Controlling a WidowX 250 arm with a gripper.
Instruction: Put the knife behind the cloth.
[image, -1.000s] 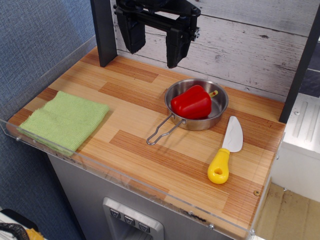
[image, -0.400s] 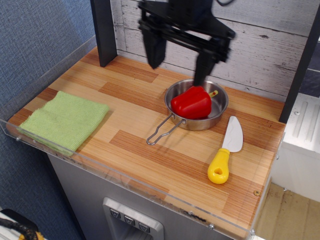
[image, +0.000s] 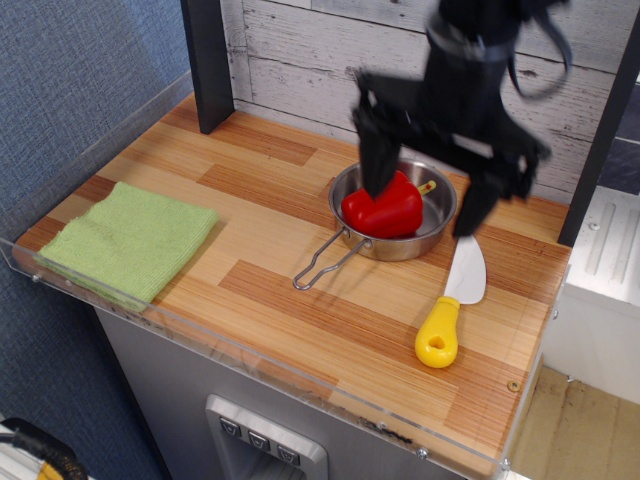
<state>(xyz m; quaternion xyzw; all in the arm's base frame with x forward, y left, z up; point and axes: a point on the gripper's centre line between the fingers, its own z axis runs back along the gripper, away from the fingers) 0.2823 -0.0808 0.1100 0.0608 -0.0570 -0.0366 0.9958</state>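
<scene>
The knife (image: 449, 306) has a white blade and a yellow handle and lies flat on the wooden table at the front right, handle toward the front edge. The light-green cloth (image: 128, 240) lies flat at the left front corner. My black gripper (image: 425, 200) hangs open and empty above the steel pan, blurred by motion. Its left finger (image: 376, 160) is over the red pepper and its right finger (image: 482, 203) is just above the tip of the knife blade.
A steel pan (image: 437, 218) with a wire handle holds a red pepper (image: 383, 208) at centre right. A black post (image: 206, 62) stands at the back left, behind the cloth's side. A clear plastic rim (image: 200, 335) edges the table.
My gripper has swept from the back centre to the right and down, now over the pan and the knife blade. The knife, cloth and pan have not moved.
</scene>
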